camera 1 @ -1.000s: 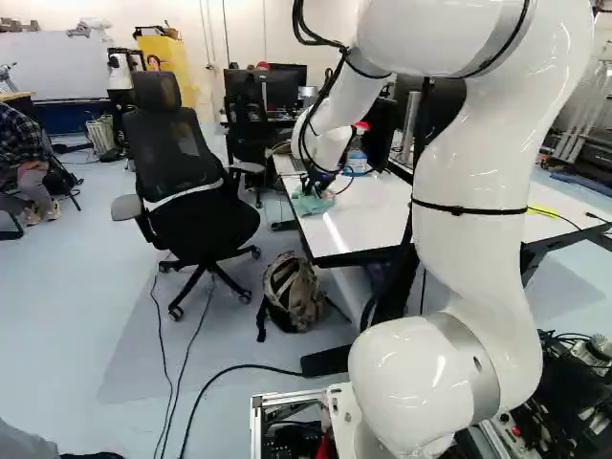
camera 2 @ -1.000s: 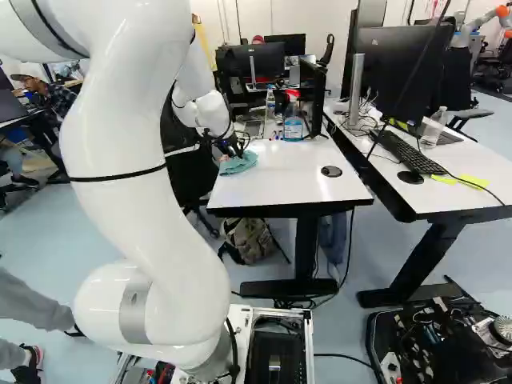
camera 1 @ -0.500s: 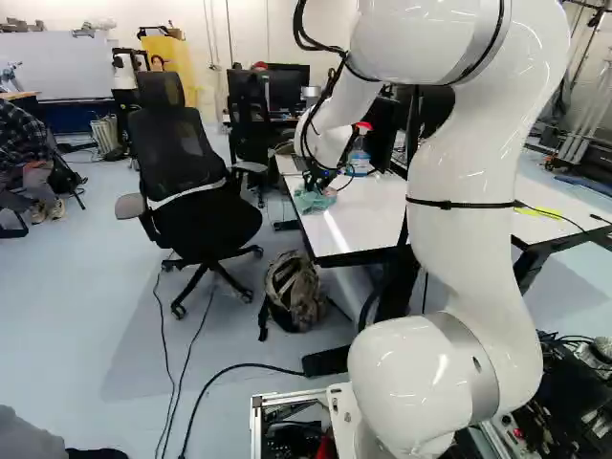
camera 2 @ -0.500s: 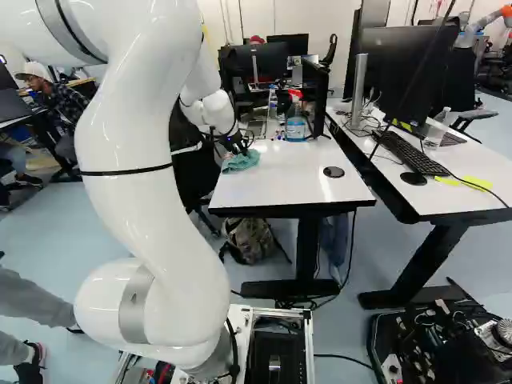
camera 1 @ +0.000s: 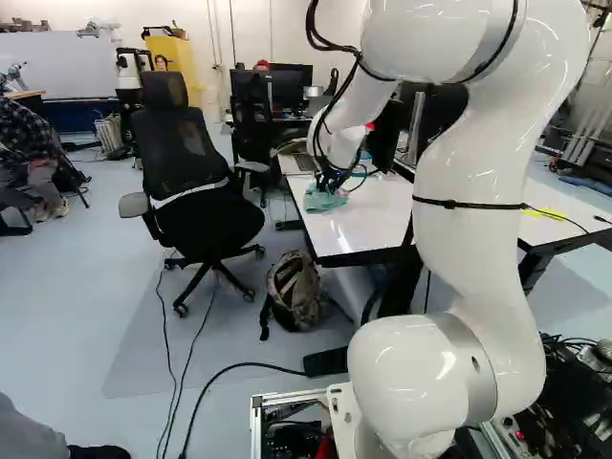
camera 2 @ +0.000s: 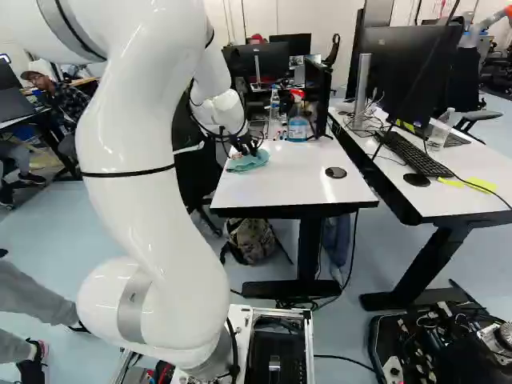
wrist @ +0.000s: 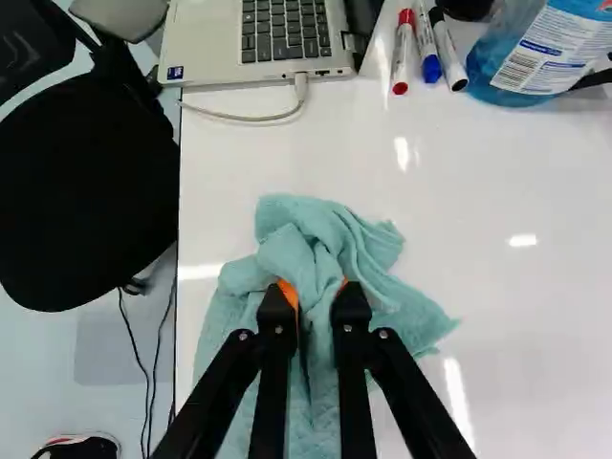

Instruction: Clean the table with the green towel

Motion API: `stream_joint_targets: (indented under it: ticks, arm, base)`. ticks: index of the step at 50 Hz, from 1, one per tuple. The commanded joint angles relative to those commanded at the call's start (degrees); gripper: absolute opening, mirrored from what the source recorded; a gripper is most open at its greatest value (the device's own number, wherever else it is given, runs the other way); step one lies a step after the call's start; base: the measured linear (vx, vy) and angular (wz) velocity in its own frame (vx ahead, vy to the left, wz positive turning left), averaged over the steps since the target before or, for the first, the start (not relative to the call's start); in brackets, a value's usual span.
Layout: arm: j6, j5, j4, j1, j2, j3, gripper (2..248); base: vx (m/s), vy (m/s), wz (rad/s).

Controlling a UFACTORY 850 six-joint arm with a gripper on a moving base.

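Your hand [camera 2: 246,150] was closed on the towel [wrist: 392,306]: in the wrist view you had the hand's [wrist: 314,292] two black fingers a little apart, orange pads [wrist: 289,293] pinching a bunched fold between them from both sides. The towel lay on the table [wrist: 535,325] near its chair-side edge, under and ahead of your fingers.

Materials: tabletop was smooth, glossy white, hard reflections, straight edge. Ahead of the towel you had a silver laptop [wrist: 215,38] with flat black keys, a pale cable [wrist: 258,119] curving from its side, then slim round markers [wrist: 427,43] with red, blue and black ends, and a clear plastic bottle [wrist: 521,48] of blue liquid, white label, red top in the right base view. Beside the table: black chair [camera 1: 191,206], mesh back, rounded seat.

Towel itself: soft, pale blue-green, fine nap, coarser ribbed texture toward you. Crumpled, thick folds raised at the pinch, loose irregular flaps spread to both sides, one ending in a point.
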Motion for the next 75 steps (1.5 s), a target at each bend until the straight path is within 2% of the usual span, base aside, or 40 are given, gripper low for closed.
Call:
stream_joint_targets:
  ticks: [19,39,52,75]
  arm:
    - [0.00,0.00,0.00,0.44,4.48,5.55,51]
    - [0.00,0.00,0.00,3.78,5.82,7.15,51]
    - [0.00,0.00,0.00,5.81,4.52,5.59,51]
    - [0.00,0.00,0.00,5.46,-0.86,-1.09,51]
  base:
    - [0.001,-0.004,-0.015]
    - [-0.001,-0.008,-0.036]
    - [0.000,-0.002,-0.011]
    - [0.000,0.000,0.000]
